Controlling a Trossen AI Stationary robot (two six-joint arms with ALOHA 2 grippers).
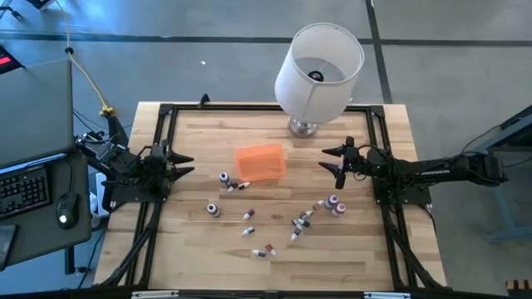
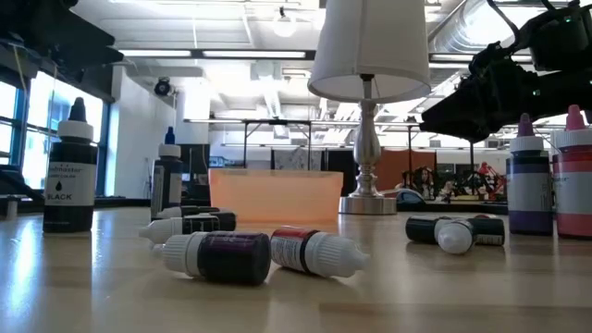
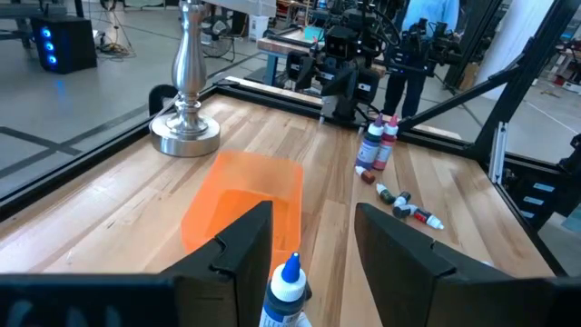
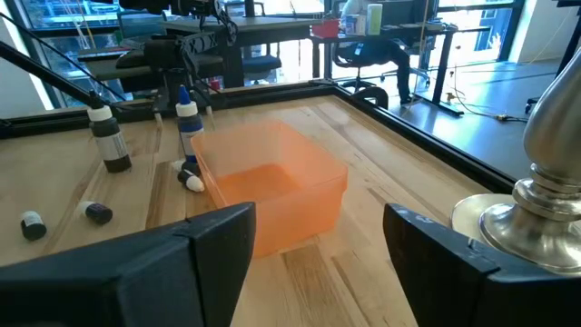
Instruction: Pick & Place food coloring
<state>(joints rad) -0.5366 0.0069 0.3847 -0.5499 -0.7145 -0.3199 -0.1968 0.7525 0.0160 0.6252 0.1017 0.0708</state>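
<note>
Several food coloring bottles are scattered over the wooden table (image 1: 199,249), near of an orange box (image 1: 260,161). Some stand upright, such as a blue-capped one (image 3: 289,289) and a purple and red pair (image 1: 336,205). Others lie on their sides (image 2: 217,255). My left gripper (image 1: 189,166) hovers open at the table's left side, pointing toward the box, the blue-capped bottle a short way ahead of it. My right gripper (image 1: 326,159) hovers open on the box's right, nothing between its fingers (image 4: 218,250).
A table lamp with a white shade (image 1: 317,71) stands on its metal foot (image 3: 184,136) at the table's far edge, behind the box. A black frame (image 1: 249,108) runs around the table. A keyboard and mouse (image 1: 33,195) lie on a desk to the left.
</note>
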